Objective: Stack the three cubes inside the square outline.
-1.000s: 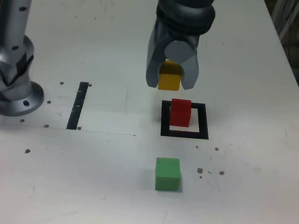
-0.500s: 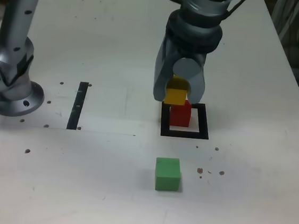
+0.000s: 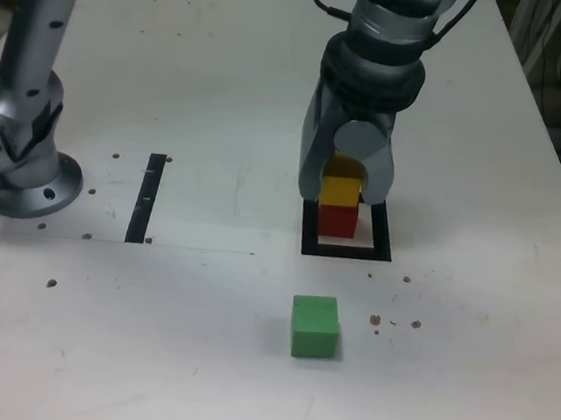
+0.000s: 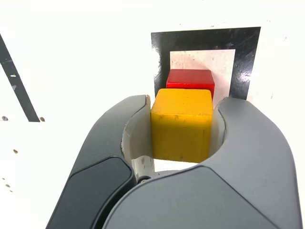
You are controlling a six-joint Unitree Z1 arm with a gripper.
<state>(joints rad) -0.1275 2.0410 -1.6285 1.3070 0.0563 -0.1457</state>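
My gripper is shut on the yellow cube, with a grey finger pressed on each side. The yellow cube sits right above the red cube; whether they touch I cannot tell. The red cube stands inside the black square outline. The green cube lies alone on the white table, nearer the camera than the outline in the exterior view.
The arm's metal base stands at the exterior view's left. A narrow black strip lies between the base and the outline. Small dark specks dot the table. The table's edge runs along the exterior view's right.
The gripper has come down and toward the exterior view's right with the yellow cube, from behind the outline to directly over the red cube. The red and green cubes have not moved.
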